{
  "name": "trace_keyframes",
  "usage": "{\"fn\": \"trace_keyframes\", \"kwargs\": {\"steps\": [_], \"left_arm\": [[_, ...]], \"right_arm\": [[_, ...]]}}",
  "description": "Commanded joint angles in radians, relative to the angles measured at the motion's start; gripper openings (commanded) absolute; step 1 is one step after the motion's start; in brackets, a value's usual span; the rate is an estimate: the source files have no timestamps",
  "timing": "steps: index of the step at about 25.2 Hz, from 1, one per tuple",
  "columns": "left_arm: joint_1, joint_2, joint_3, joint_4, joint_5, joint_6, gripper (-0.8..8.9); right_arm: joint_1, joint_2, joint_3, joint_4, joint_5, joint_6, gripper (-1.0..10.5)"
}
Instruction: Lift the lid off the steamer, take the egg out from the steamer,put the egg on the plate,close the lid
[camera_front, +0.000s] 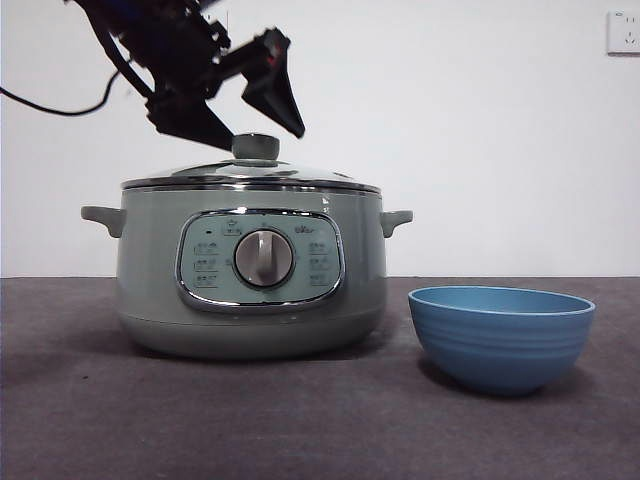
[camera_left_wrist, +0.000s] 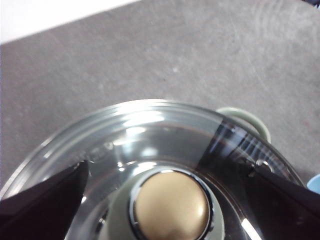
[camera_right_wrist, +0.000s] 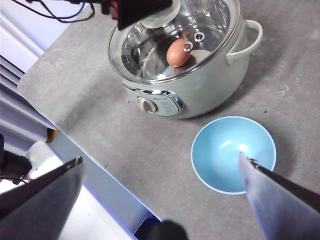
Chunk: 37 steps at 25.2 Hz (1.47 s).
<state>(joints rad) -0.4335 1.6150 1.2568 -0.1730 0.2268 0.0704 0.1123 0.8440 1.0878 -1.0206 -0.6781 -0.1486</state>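
Observation:
The pale green steamer (camera_front: 150, 270) stands on the grey table with its glass lid (camera_front: 250, 176) seated on it. My left gripper (camera_front: 261, 136) hangs open just above the lid's knob (camera_front: 256, 147), one jaw on each side. In the left wrist view the knob (camera_left_wrist: 171, 206) lies between the spread jaws of the left gripper (camera_left_wrist: 167, 167), over the lid (camera_left_wrist: 150, 125). Seen from high up in the right wrist view, a brown egg (camera_right_wrist: 178, 52) sits under the lid (camera_right_wrist: 145, 55) inside the steamer (camera_right_wrist: 200, 95). The blue plate (camera_front: 500, 335) (camera_right_wrist: 210, 150) is empty. My right gripper (camera_right_wrist: 160, 158) is open, high above the table.
The plate stands on the table just right of the steamer, near its side handle (camera_front: 397, 218). A white wall with a socket (camera_front: 622, 30) closes the back. The table's front edge (camera_right_wrist: 95, 170) runs below the steamer in the right wrist view.

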Motion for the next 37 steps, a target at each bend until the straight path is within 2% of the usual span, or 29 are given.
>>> {"fn": "trace_keyframes", "kwargs": {"steps": [1, 10, 13, 16, 19, 23, 25, 30, 37], "left_arm": [[-0.008, 0.017, 0.001, 0.007, 0.003, 0.01, 5.03], [-0.017, 0.018, 0.001, -0.069, -0.016, 0.004, 4.94], [-0.017, 0.018, 0.001, -0.069, -0.015, 0.0, 3.71], [-0.019, 0.018, 0.001, -0.068, -0.014, -0.026, 2.95], [-0.018, 0.018, 0.001, -0.074, -0.014, -0.026, 1.47], [-0.018, 0.018, 0.001, -0.084, -0.012, -0.026, 0.89], [-0.018, 0.018, 0.001, -0.082, -0.012, -0.026, -0.12], [-0.018, -0.011, 0.01, -0.078, -0.013, -0.026, -0.08], [-0.016, -0.152, 0.01, -0.089, -0.013, -0.026, -0.09]], "right_arm": [[0.003, 0.001, 0.0, 0.006, -0.001, 0.002, 6.0], [0.003, 0.001, 0.0, 0.007, 0.0, 0.002, 6.0], [0.003, 0.001, 0.0, 0.008, 0.001, 0.002, 6.0], [0.003, 0.001, 0.0, 0.008, 0.003, 0.002, 6.0], [0.003, 0.001, 0.0, 0.008, 0.003, 0.002, 6.0], [0.003, 0.0, 0.0, 0.008, 0.003, 0.002, 6.0], [0.003, 0.0, 0.0, 0.008, 0.003, 0.002, 6.0], [0.003, 0.001, 0.0, 0.01, 0.003, 0.002, 6.0], [0.003, 0.011, 0.0, 0.02, 0.003, 0.002, 6.0]]}}
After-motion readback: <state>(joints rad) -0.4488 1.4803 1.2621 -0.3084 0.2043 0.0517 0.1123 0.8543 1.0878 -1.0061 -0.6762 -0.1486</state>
